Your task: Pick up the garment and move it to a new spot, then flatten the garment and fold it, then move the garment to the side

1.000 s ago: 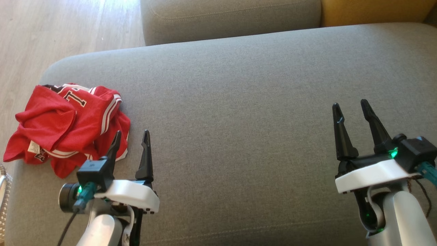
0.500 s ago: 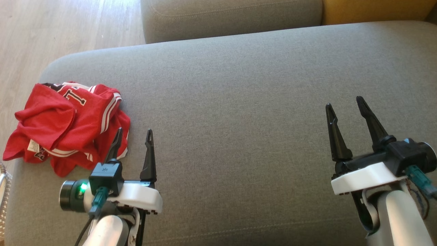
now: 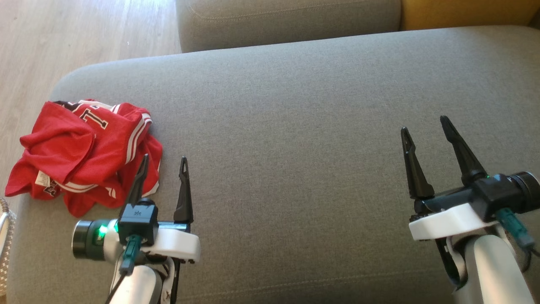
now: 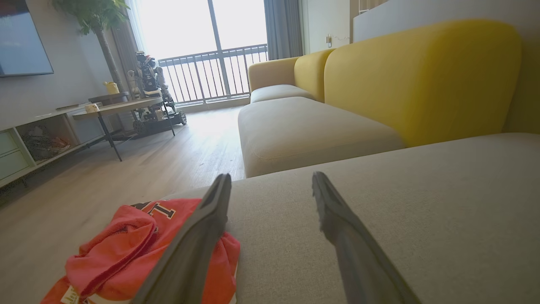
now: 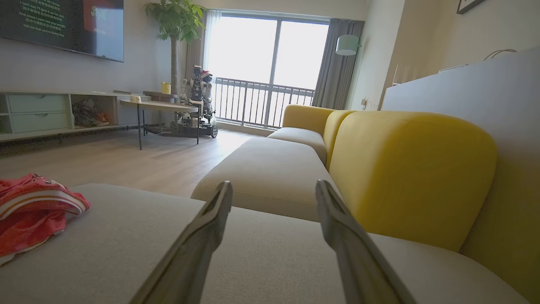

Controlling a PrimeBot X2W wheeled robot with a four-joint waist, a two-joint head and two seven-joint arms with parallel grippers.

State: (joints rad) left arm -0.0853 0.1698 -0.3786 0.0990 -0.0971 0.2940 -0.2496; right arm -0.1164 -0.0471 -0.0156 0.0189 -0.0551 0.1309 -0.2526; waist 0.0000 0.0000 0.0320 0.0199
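Observation:
The garment [image 3: 84, 150] is a red jersey with white stripes, crumpled in a heap at the left end of the grey sofa cushion [image 3: 295, 126]. It also appears low left as the garment [image 4: 126, 249] and at the left edge as the garment [image 5: 33, 211]. My left gripper [image 3: 164, 162] stands open just right of the heap, its left finger over the cloth's edge, nothing between the fingers. My left gripper [image 4: 270, 181] points past the jersey. Far to the right my right gripper [image 3: 424, 124] is open and empty above bare cushion, as is my right gripper [image 5: 272, 185].
A second grey cushion [image 3: 287, 21] and a yellow backrest [image 3: 464, 12] lie beyond. Wooden floor [image 3: 63, 38] drops off to the left of the cushion's edge. A low table [image 5: 160, 107] and a TV unit [image 5: 42, 112] stand far across the room.
My left wrist has rolled, so its camera block now sits on top, and its fingers stand more upright. My right gripper drifted slightly left. The jersey has not moved.

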